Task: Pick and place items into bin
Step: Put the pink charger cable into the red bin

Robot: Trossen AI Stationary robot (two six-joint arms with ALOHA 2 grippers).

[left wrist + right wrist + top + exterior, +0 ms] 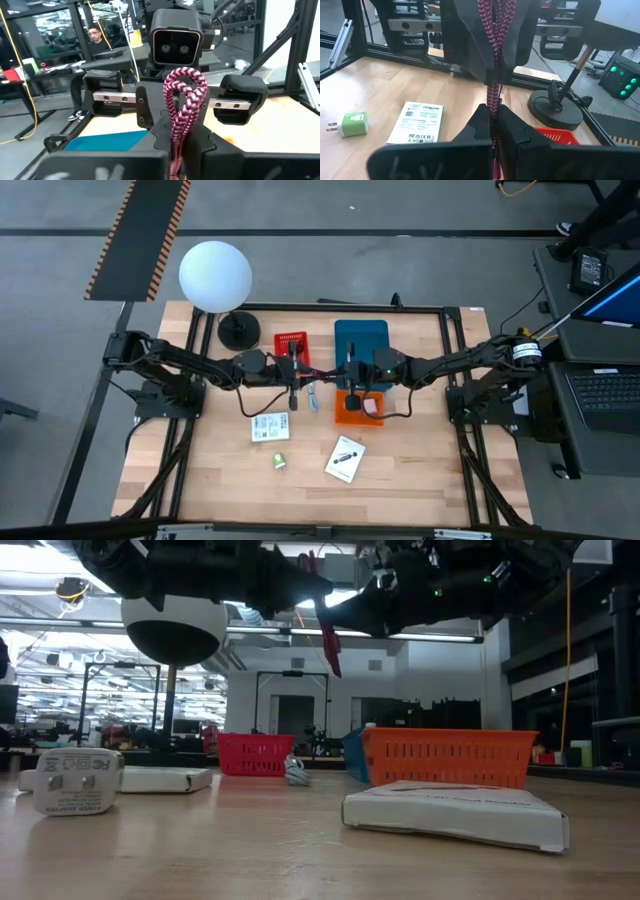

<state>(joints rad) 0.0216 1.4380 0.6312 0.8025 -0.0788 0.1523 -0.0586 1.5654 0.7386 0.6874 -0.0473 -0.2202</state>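
A maroon braided cable point(491, 95) hangs in the air over the middle of the table, between my two grippers, which point at each other. My left gripper point(303, 370) comes from the table's left and is shut on the cable. My right gripper point(338, 371) comes from the right and is shut on it too. On the wood below lie a bundled grey-white cable point(312, 396), two white cards point(270, 427) point(345, 458) and a green cube point(280, 462) with plug pins. My left gripper pinches the cable's doubled strands point(176, 145) between its two fingers, level, from the table's left. A loop point(185, 92) of the cable stands out past the fingertips. The cable is lifted clear of the table. My right gripper pinches the same bundle point(493, 120) between its two fingers, level, from the table's right. A short straight stretch point(490, 75) runs from its fingertips to the left gripper's. One end point(330, 645) hangs slack below the grippers, clear of the table.
A red bin point(292, 345) and a teal bin point(360, 340) stand just beyond the grippers, and an orange bin point(342, 416) just nearer than them. A white globe lamp point(215, 275) on a black base point(238, 330) stands at the far left. A black frame rims the table.
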